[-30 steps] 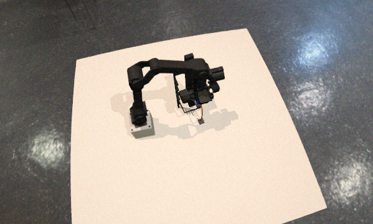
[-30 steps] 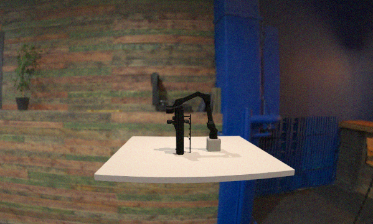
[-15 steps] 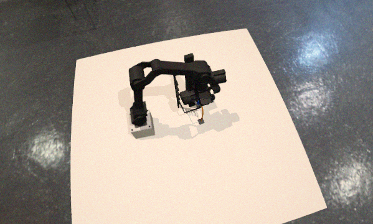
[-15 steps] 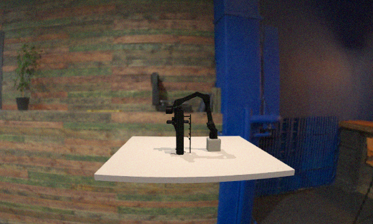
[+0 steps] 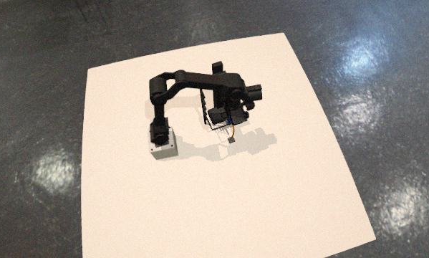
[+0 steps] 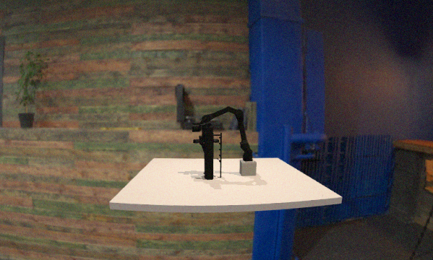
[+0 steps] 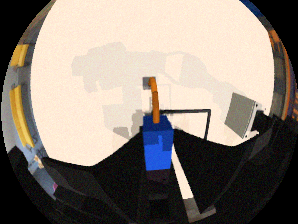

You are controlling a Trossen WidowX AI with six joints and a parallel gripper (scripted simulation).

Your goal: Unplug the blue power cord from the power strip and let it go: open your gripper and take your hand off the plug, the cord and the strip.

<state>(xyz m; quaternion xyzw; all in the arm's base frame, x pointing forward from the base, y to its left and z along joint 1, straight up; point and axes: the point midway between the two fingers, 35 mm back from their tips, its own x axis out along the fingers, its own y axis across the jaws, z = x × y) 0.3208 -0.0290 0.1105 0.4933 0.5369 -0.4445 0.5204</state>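
Wrist view puts the blue plug (image 7: 157,149) right at the centre, clamped between my dark fingers, so my end effector (image 7: 158,179) is closed on it and gripping. An orange cord (image 7: 154,102) runs out of the plug's far end, straight ahead of me, and ends in a small grey block (image 7: 147,83) lying on the white bench (image 7: 133,23). A thin black frame (image 7: 193,119) stands just beside the plug, off to one side of my fingers (I cannot tell from this angle which part of it is the power strip). Further out on that same side sits the grey base block (image 7: 240,112).

From the top camera my end effector (image 5: 229,118) points down over the frame (image 5: 208,115), with only a sliver of blue showing between the fingers and the cord (image 5: 232,132) trailing onward to its grey end (image 5: 231,140). In the exterior camera my arm (image 6: 223,119) arches from its base (image 6: 248,167) and comes down vertically beside a ladder-like black upright (image 6: 220,155).
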